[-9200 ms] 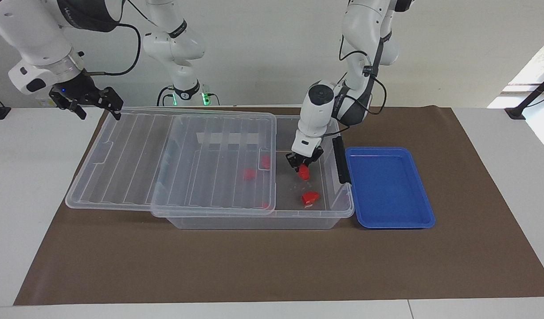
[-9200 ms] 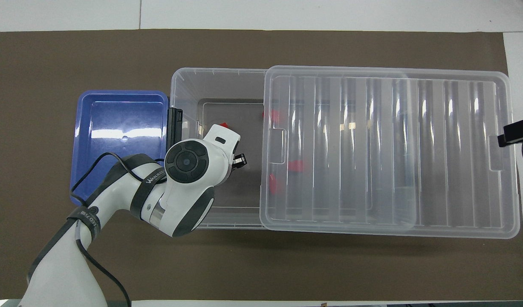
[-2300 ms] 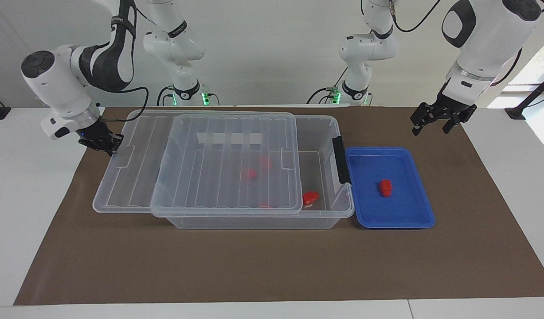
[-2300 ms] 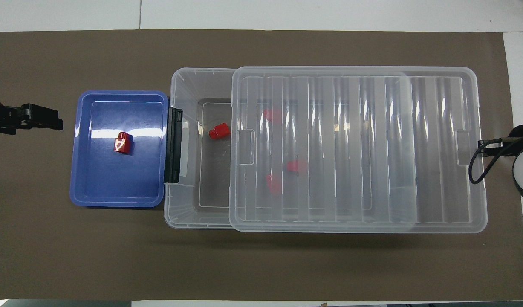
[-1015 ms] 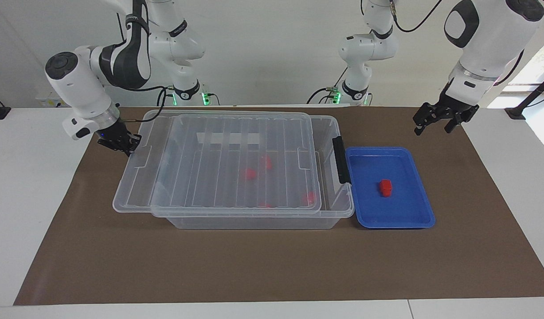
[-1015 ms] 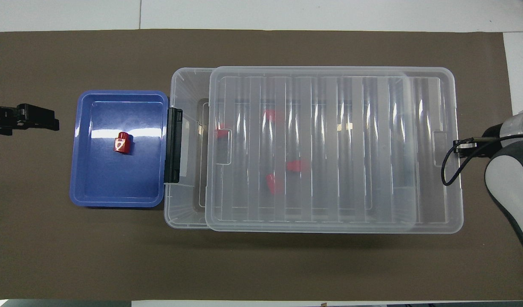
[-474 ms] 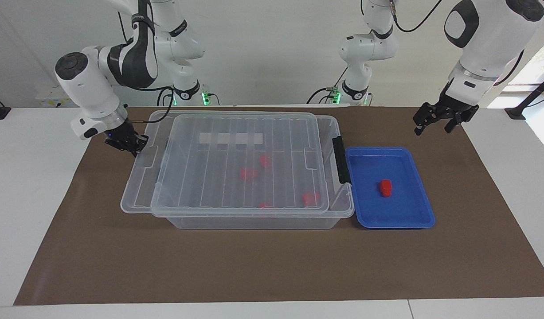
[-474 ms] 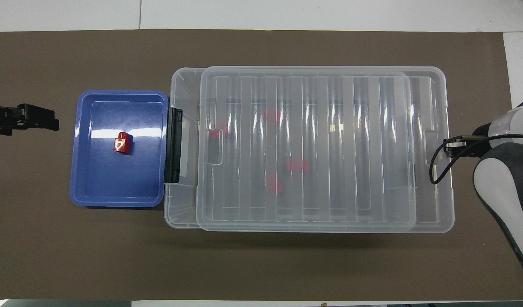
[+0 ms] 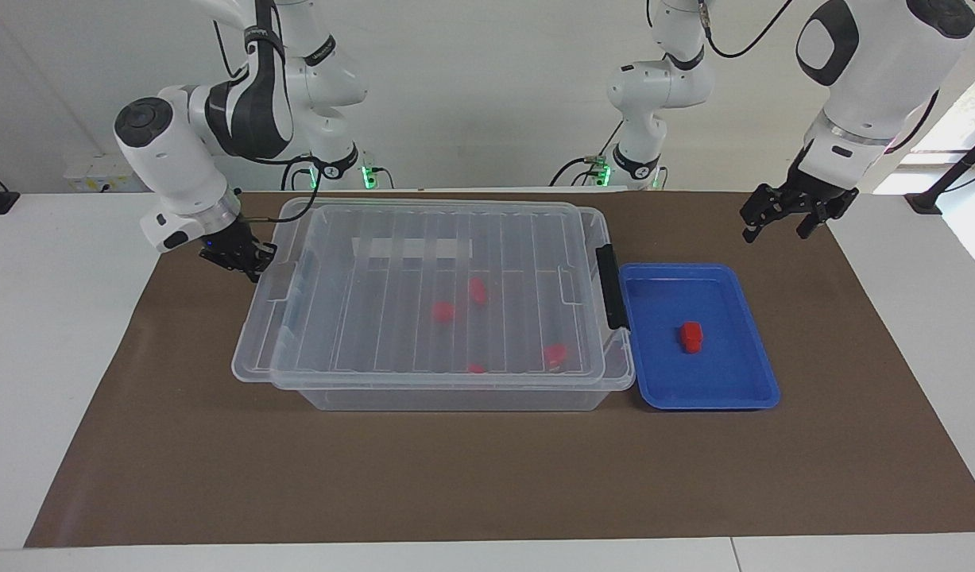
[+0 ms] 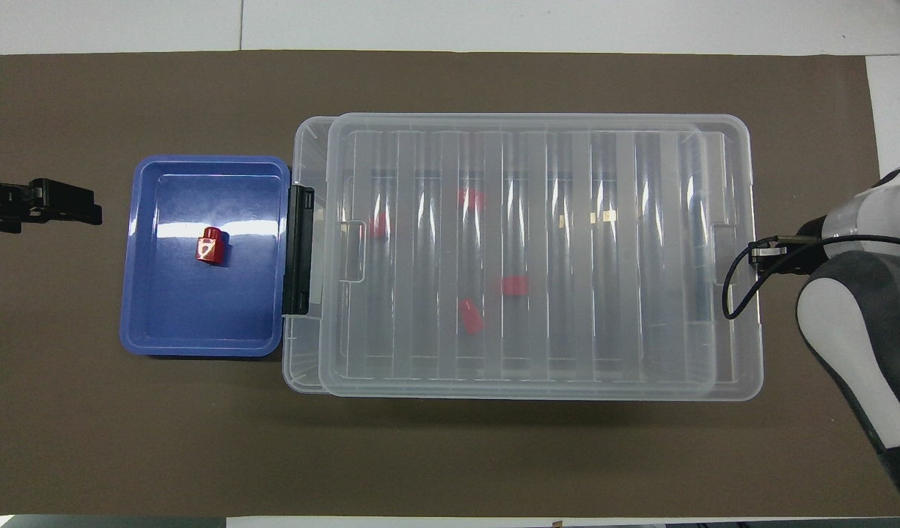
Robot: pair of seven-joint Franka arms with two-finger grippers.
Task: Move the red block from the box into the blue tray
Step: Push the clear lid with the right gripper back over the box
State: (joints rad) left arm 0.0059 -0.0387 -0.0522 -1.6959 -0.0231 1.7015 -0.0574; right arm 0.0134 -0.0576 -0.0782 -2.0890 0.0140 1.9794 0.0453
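The red block (image 9: 691, 336) lies in the blue tray (image 9: 698, 270), seen from above as a small red piece (image 10: 210, 245) in the tray (image 10: 200, 348). The clear box (image 9: 455, 395) stands beside the tray. Its ribbed lid (image 9: 392, 302) lies on top, overhanging a little at the right arm's end. My right gripper (image 9: 245, 262) is at that end of the lid (image 10: 538, 257), shut on its rim. My left gripper (image 9: 775, 229) is open and empty, up over the mat at the tray's end; its tip shows in the overhead view (image 10: 83, 207).
Several more red pieces (image 9: 442, 311) lie in the box under the lid, one (image 9: 555, 354) near the latch end. The black latch handle (image 9: 606, 286) faces the tray. A brown mat (image 9: 487, 477) covers the table.
My right gripper has slid the lid toward the tray end, so the box's open gap by the latch has almost closed. The left arm has put the red block in the tray and moved up and away.
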